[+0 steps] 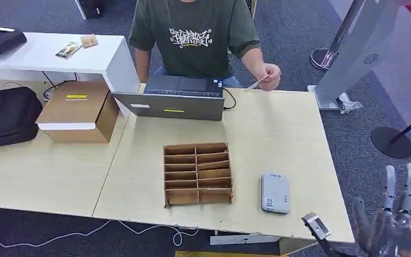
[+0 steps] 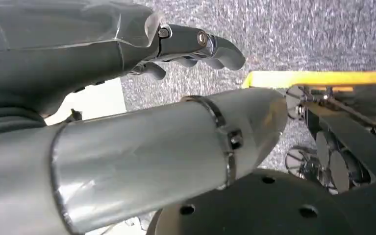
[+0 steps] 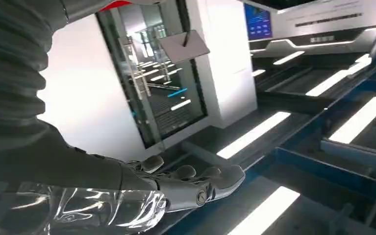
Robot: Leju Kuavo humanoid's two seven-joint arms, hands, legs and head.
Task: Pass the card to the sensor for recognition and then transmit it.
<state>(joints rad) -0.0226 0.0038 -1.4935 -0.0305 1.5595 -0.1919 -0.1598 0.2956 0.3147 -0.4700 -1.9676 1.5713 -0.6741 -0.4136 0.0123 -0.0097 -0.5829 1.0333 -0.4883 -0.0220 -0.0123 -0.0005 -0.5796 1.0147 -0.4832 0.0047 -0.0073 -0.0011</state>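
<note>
- A pale wooden desk point(image 1: 278, 134) fills the middle of the head view, with grey carpet around it.
- A person in a dark green printed T-shirt point(image 1: 195, 37) sits at the far side of the desk, behind a grey laptop point(image 1: 173, 99) that is open toward them.
- The person's hand point(image 1: 269, 76) holds a thin, light-coloured card point(image 1: 256, 83) above the far edge of the desk, just right of the laptop. No robot hand touches the card.
- A small grey card sensor point(image 1: 275, 193) lies flat near the desk's front edge, toward the right.
- Just left of the sensor stands a brown cardboard organiser point(image 1: 197, 173), split into two columns of narrow slots.
- The robot's right hand point(image 1: 398, 217) is raised at the lower right of the head view, off the desk's front right corner. Its fingers point(image 1: 409, 184) point upward, spread apart, and hold nothing. In the right wrist view the same hand point(image 3: 190, 183) lies flat and extended against a bright interior with light strips.
- The robot's left hand point(image 2: 195, 46) appears in the left wrist view above grey carpet, its fingers loosely curved and empty.
- On the adjoining desk to the left sit a closed cardboard box point(image 1: 77, 112) and a black bag point(image 1: 5, 115).
- A white desk point(image 1: 53, 53) stands farther back on the left.
</note>
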